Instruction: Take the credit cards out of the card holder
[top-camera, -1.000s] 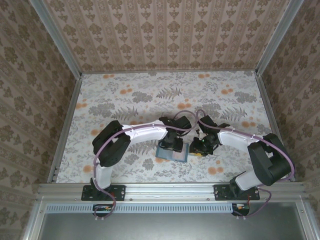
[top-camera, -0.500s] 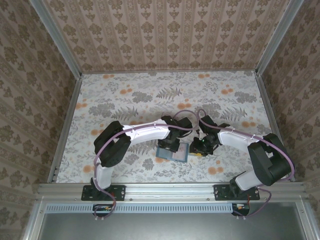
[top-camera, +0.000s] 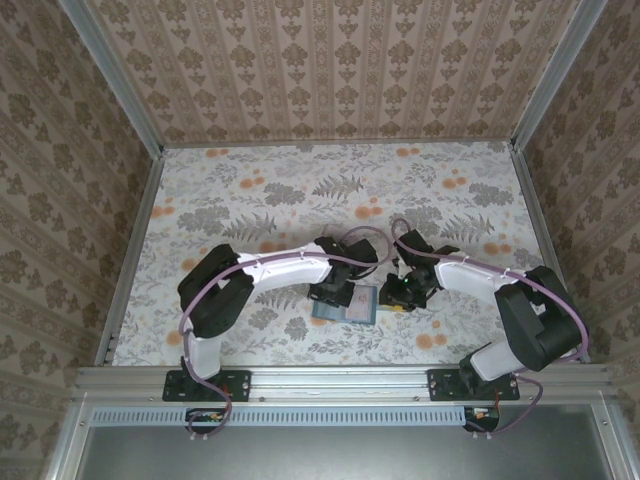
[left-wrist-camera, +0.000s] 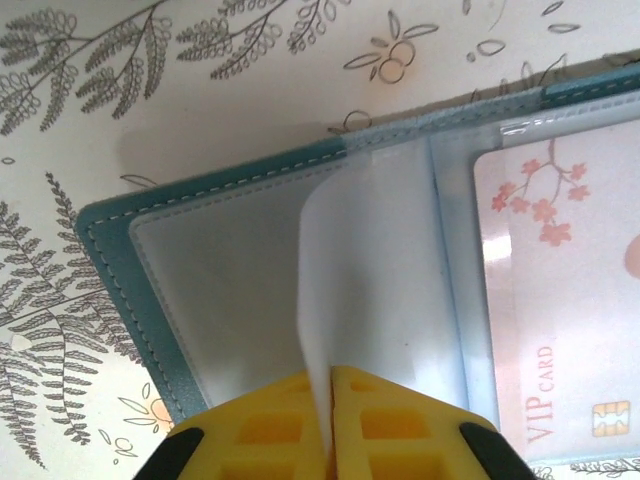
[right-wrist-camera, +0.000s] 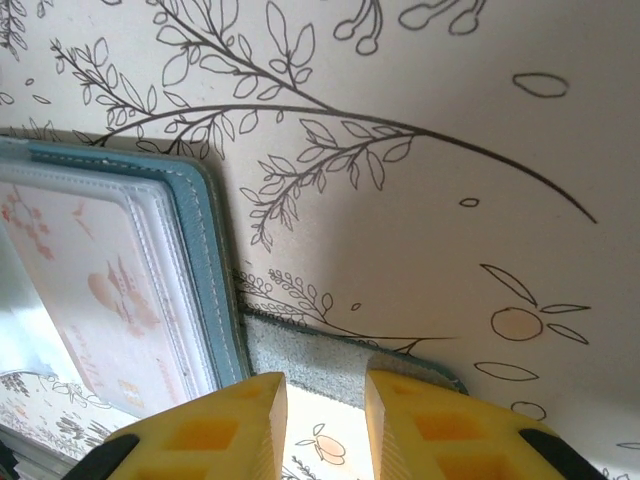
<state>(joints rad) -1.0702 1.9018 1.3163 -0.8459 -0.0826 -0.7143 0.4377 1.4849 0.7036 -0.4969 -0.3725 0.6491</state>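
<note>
Zero cards out so far, by the look of it. Lying open and flat on the floral table (top-camera: 200, 200), near the front edge between the two arms: the card holder (top-camera: 355, 310), teal outside, blue-grey inside. Got the left gripper (left-wrist-camera: 328, 385) clamped tight on one clear plastic sleeve (left-wrist-camera: 345, 250), holding that leaf up off an empty-looking panel like a page. Got the right gripper (right-wrist-camera: 325, 395) parked at the holder's other side, narrow gap between the jaws, tips over the strap tab (right-wrist-camera: 310, 358); can't tell whether pressing down or just hovering. On the panel beside the raised leaf, a pale pink card (left-wrist-camera: 560, 300) marked VIP, tucked in its pocket. Looks like the page-flipping step, hunting for a way in. Next up, probably: let the leaf go, find the pocket's open side, pinch the card edge and slide straight out, keeping the holder pinned to stop any dragging.
</note>
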